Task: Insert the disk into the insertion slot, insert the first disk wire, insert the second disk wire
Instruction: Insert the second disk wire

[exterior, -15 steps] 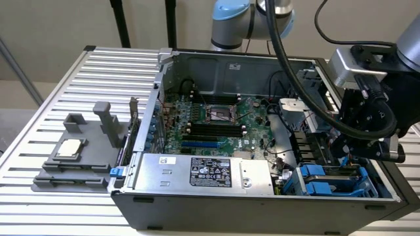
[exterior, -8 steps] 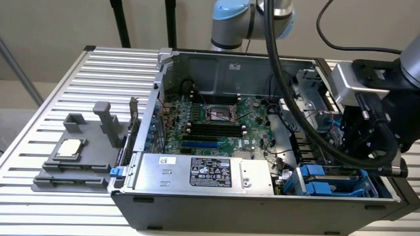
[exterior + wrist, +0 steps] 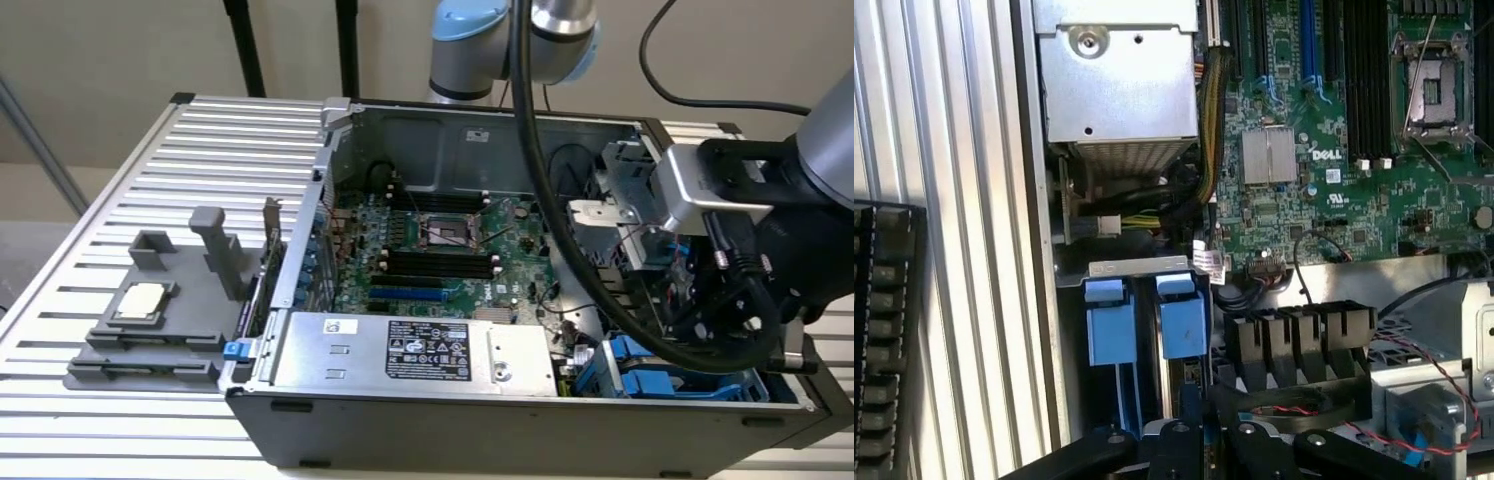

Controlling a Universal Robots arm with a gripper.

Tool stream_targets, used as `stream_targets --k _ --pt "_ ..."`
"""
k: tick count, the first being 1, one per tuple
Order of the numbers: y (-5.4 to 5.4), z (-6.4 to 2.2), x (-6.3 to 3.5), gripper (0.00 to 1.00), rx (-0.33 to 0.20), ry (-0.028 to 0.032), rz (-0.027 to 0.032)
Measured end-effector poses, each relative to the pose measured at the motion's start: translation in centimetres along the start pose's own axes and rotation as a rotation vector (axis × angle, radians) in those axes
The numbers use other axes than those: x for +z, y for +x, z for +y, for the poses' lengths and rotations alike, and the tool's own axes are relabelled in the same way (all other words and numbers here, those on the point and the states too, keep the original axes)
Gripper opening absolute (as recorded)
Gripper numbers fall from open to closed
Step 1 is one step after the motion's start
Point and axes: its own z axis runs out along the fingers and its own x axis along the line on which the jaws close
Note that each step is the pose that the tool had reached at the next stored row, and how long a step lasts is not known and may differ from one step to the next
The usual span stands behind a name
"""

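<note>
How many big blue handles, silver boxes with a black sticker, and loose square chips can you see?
Big blue handles, side by side: 2
Silver box with black sticker: 1
Loose square chip on the grey holder: 1
Total: 4

robot lab: slatted alu bench (image 3: 147, 150), open pc case (image 3: 441, 120).

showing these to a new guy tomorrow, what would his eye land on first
Most striking is the open computer case on the ribbed metal table, its green motherboard bared. In front lies the silver power supply box with a black label. At the exterior view's right, the robot arm hangs over bright blue drive tabs.
</note>
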Motion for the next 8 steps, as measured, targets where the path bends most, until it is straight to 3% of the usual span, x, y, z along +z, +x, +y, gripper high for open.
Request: stream_targets --k 2,3,8 --pt "0.08 0.05 0.12 0.16 -0.002 0.0138 -0.0072" --pt "0.15 0.08 0.22 0.16 -0.003 0.0175 -0.0092" --pt "0.31 0.29 0.68 0.16 -0.003 0.0246 -0.0151"
